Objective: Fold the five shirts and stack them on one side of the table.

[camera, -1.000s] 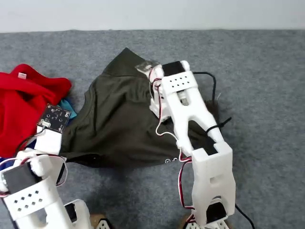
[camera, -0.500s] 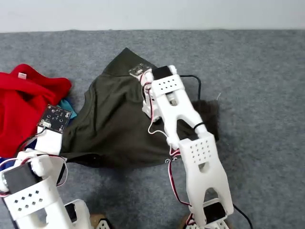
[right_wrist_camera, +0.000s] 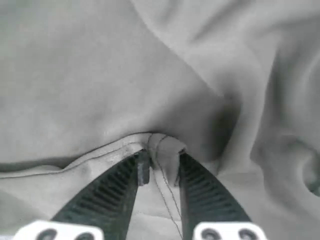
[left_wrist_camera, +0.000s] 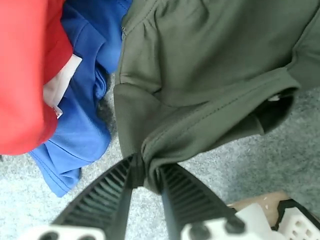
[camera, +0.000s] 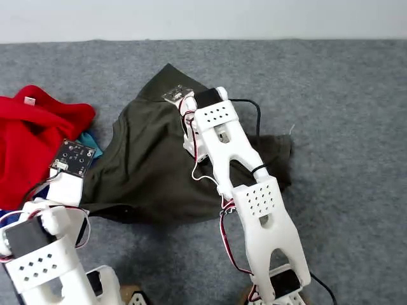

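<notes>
Left gripper (left_wrist_camera: 146, 172) clenched and right gripper (right_wrist_camera: 161, 162) part open on the olive shirt (camera: 152, 162).
The shirt lies spread on the table (camera: 343, 95), beside the red shirt (camera: 32, 133) and blue shirt (left_wrist_camera: 85, 125); left holds its hem, right straddles a seam fold.

bare mat (camera: 346, 95) right of olive shirt (camera: 146, 162)

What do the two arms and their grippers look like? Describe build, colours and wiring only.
The left arm and the right arm are white plastic shells with panels of small round holes and black motors at the joints. Red, white and black wires loop along them. The left gripper and the right gripper have black ribbed fingers on white bases.
</notes>
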### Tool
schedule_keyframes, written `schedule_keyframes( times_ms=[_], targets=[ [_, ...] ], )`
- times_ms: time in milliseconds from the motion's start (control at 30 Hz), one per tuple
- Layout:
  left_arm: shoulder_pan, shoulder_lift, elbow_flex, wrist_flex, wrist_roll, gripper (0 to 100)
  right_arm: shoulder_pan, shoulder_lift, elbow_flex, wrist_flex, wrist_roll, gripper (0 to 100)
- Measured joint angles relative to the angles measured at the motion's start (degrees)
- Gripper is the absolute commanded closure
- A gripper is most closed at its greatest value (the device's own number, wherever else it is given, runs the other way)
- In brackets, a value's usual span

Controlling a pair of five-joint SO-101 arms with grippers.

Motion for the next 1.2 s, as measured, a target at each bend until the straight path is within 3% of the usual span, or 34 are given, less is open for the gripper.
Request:
schedule_keyframes(
  times_ms=[167, 500, 700, 1200],
  targets=[
    [0.0, 0.0, 0.0, 0.0, 0.0, 99, -0.4, -0.4, 0.0, 0.1, 0.0, 77.3],
    [0.0, 0.0, 0.0, 0.0, 0.0, 99, -1.8, 0.6, -0.1, 0.1, 0.0, 77.5],
    [0.0, 0.0, 0.0, 0.0, 0.0, 99, -2.5, 1.9, -0.2, 0.1, 0.0, 99.2],
    [0.0, 0.0, 0.0, 0.0, 0.0, 99, 0.6, -12.7, 2.5, 0.1, 3.6, 98.8]
  ],
)
